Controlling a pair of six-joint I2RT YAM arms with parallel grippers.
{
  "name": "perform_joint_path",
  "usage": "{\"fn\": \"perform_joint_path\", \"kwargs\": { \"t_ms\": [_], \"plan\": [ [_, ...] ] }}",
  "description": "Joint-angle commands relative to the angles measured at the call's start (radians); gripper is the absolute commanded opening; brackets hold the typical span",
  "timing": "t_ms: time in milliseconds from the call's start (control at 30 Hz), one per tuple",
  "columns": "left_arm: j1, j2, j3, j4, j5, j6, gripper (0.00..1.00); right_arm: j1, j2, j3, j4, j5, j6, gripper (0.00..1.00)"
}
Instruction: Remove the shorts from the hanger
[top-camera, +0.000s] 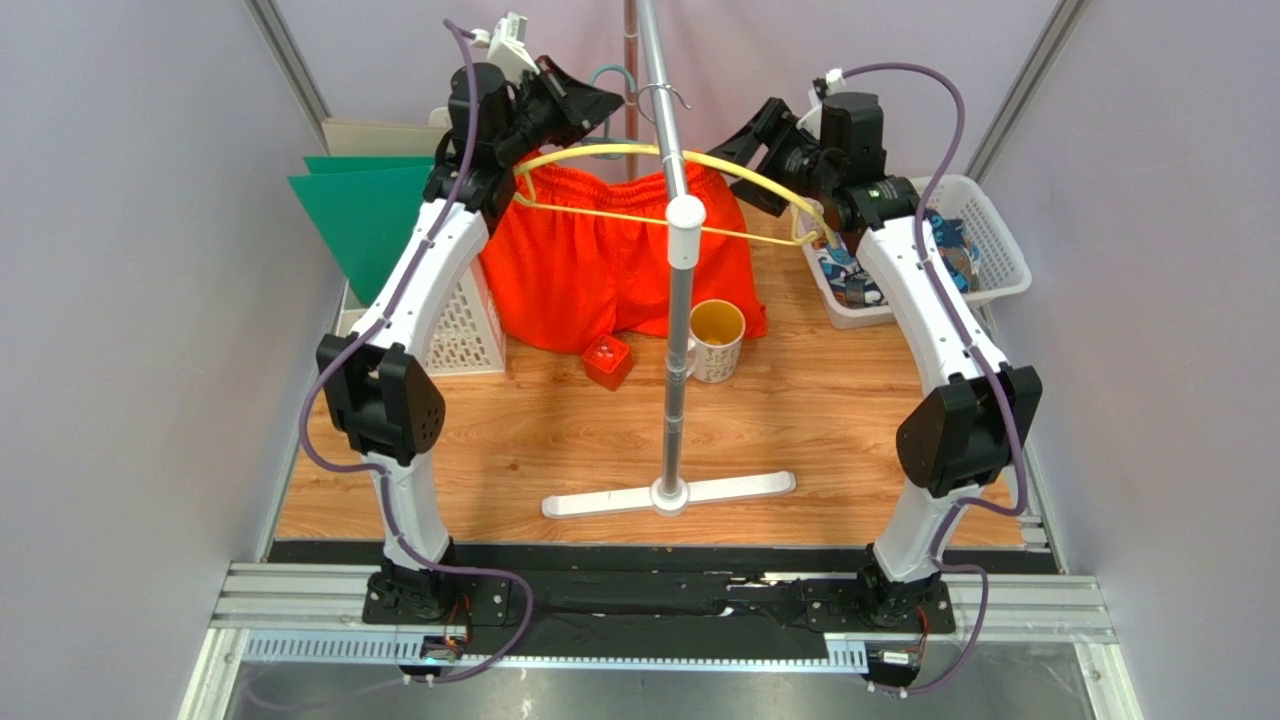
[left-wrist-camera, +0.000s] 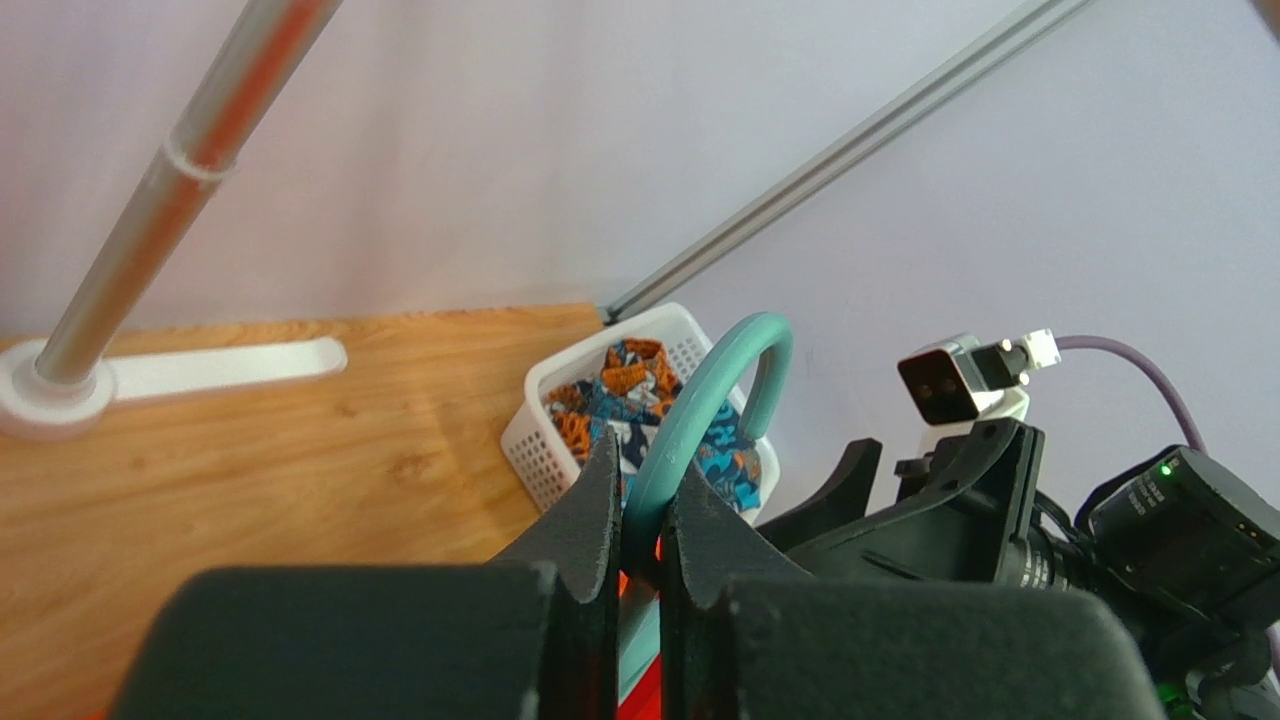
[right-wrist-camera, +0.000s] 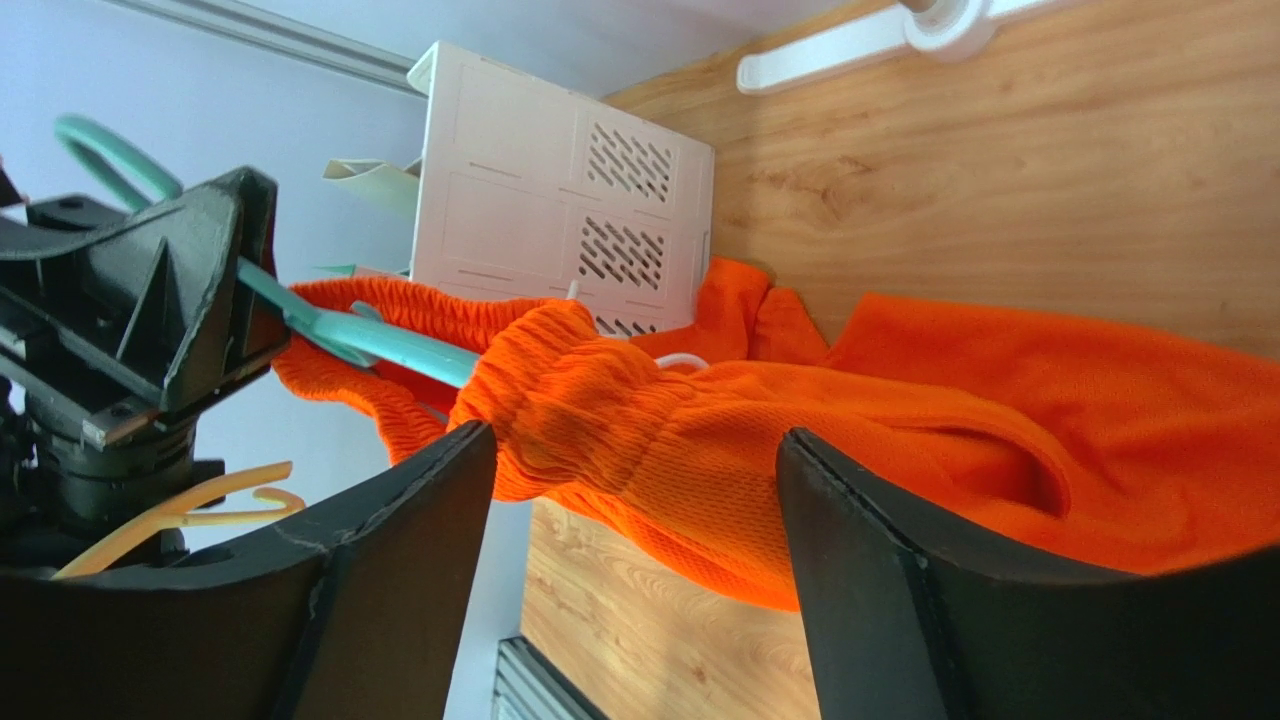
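A: Seeing the orange shorts (top-camera: 616, 263) hung at twelve o'clock from the stand's base (top-camera: 669, 495), waistband carried on a teal hanger (right-wrist-camera: 391, 353). And the second pair?

B: Lying bundled in the white basket (top-camera: 1004, 240) at two o'clock: printed shorts (top-camera: 944, 248), well apart from the orange.

A: Grips?

B: Clamped tight on the teal hook: left gripper (left-wrist-camera: 643, 480). Spread wide at either side of the orange waistband, not pinching it: right gripper (right-wrist-camera: 634, 440).

A: Anything in the way?

B: Crossing straight over the cloth from above: metal pole (top-camera: 679, 285). Arcing across the waistband: yellow hanger (top-camera: 601, 155). Sitting at six o'clock of the hem: red cube (top-camera: 607, 362) and mug (top-camera: 715, 339), near each other. Standing at nine o'clock: white slotted bin (top-camera: 469, 338), green folder (top-camera: 361, 210) behind.

A: Differences between views?

B: Shown by the left wrist alone: hook squeezed between fingers (left-wrist-camera: 586, 540), printed cloth inside the basket beyond. By the right wrist alone: waistband bunched between the jaws, teal bar entering it. From above alone: cube, mug, folder.
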Motion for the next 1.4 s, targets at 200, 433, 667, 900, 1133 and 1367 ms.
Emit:
{"fn": "perform_joint_path", "kwargs": {
  "t_ms": [200,433,667,900,1133,1367],
  "plan": [
    [0.002,0.131,0.227,0.154,0.019,-0.011,0.00,0.005,0.097,0.228,0.028,-0.095,-0.085,0.69],
    [-0.012,0.156,0.233,0.240,-0.025,0.032,0.00,0.006,0.131,0.299,-0.059,-0.014,-0.083,0.62],
    [-0.038,0.199,0.270,0.281,-0.022,0.024,0.00,0.022,0.140,0.244,-0.006,0.000,-0.033,0.62],
    [-0.050,0.192,0.250,0.295,-0.004,0.032,0.00,0.022,0.181,0.253,0.019,0.036,0.024,0.57],
    [-0.050,0.153,0.179,0.323,-0.001,0.058,0.00,0.023,0.177,0.219,-0.001,0.137,0.052,0.45],
    [-0.048,0.143,0.171,0.305,0.007,0.084,0.00,0.019,0.177,0.205,-0.009,0.200,0.059,0.21]
  ]
}}
